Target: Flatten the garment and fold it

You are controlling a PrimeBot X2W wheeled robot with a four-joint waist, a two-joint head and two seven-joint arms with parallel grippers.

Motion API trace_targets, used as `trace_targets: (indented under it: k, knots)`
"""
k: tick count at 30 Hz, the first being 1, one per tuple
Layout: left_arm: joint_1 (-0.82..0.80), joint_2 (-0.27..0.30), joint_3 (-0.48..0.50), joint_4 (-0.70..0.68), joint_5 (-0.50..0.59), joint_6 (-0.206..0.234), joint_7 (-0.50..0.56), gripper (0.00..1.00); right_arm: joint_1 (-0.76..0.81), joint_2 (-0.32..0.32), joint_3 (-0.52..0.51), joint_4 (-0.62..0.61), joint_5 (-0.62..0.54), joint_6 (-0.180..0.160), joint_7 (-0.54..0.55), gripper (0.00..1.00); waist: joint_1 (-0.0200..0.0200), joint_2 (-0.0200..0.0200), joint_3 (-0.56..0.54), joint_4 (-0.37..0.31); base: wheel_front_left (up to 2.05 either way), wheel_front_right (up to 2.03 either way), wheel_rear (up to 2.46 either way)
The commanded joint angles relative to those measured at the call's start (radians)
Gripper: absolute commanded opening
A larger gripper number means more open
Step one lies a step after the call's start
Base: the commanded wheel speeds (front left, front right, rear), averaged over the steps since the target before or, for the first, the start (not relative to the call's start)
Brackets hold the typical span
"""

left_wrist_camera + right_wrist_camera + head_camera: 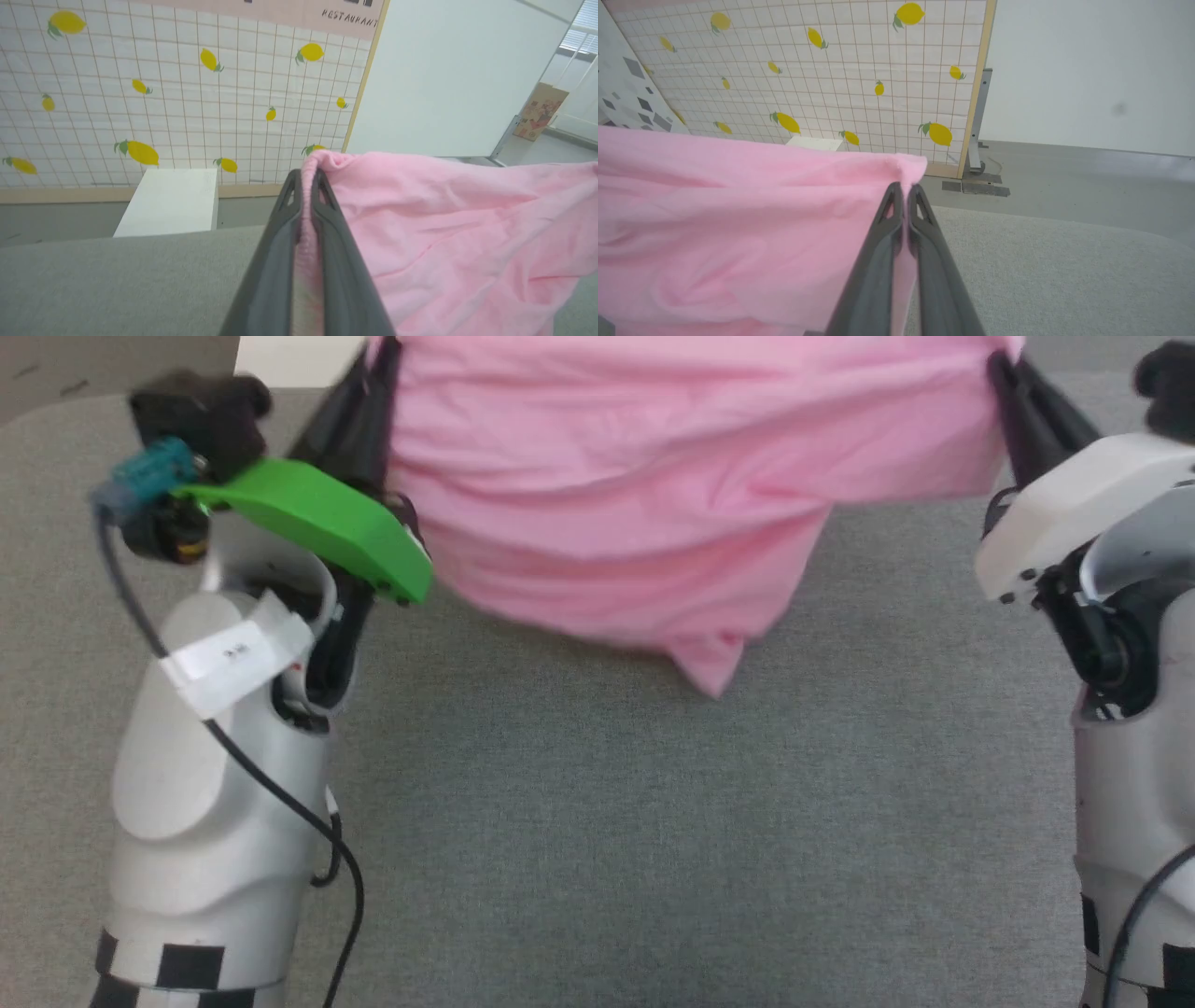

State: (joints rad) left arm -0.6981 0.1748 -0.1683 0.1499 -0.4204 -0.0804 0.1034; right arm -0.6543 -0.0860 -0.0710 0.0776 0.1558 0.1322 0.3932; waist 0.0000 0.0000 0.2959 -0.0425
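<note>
The only word I can read is "RESTAURANT", in dark capitals on a pale pink sign (349,18) at the top of the far wall, seen from the left wrist view. A white label (233,658) is wrapped on the left forearm, but its small print is too blurred to read. The printing on a cardboard box (539,112) far off to the right is also too blurred.

The garment (653,495) hangs in the air over the far part of the grey tabletop (653,849), stretched between the two arms. The left gripper (373,383) is clamped on its left upper edge and the right gripper (1008,383) on its right upper corner. Its lower folds sag to a point near the middle; I cannot tell whether that tip touches the tabletop.

The left wrist view shows a gathered, ribbed hem pinched between the fingers, and a white block (170,200) beyond the tabletop's far edge. The right wrist view shows a smooth corner poking up past the closed fingertips, a metal post (978,121) beside the lemon-print wall panel (831,70), and a grey panel with diamond shapes (630,98) at the left. The head view shows a green plate (317,523) on the left wrist
</note>
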Motion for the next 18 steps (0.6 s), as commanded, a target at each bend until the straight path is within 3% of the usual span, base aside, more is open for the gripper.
trace_targets:
  k: [1, 6, 18]
  knots:
    - [-0.019, 0.01, 0.008, -0.013, -0.012, -0.008, -0.016, 0.0, -0.004, -0.004, -0.006, -0.019, 0.009, -0.002, -0.024, 0.0, 0.0, 0.0, -0.015, -0.003, 0.0, 0.0, 0.0]
    - [0.03, 0.008, 0.0, -0.023, -0.02, -0.01, -0.033, 0.0, 0.057, -0.008, 0.0, -0.043, 0.018, -0.002, -0.048, 0.0, 0.0, 0.0, -0.021, 0.003, 0.0, 0.0, 0.0]
    - [0.43, -0.026, -0.057, 0.071, -0.076, -0.003, -0.028, 0.0, 0.45, 0.021, 0.006, -0.029, 0.098, -0.002, 0.067, 0.0, 0.0, 0.0, -0.022, 0.019, 0.0, 0.0, 0.0]
